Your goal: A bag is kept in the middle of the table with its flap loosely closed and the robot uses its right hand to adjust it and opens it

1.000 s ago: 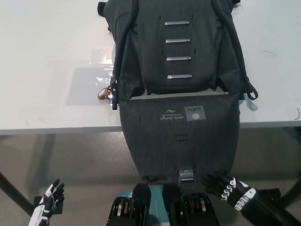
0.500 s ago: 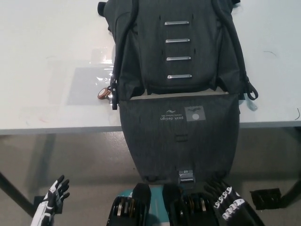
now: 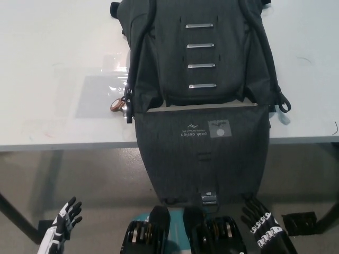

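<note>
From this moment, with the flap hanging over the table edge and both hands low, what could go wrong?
The flap hangs past the table edge; a pull by the right hand, open just below its lower right corner, could drag the bag off. The loose strap and copper ring beside the bag might snag. The left hand rests open at lower left, too far to steady the bag.

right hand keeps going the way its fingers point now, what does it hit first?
Likely the bag's hanging flap. The right hand sits at lower right, fingers apart, pointing up toward the flap's lower right corner, near the buckle. Depth is unclear, so it could pass in front.
</note>
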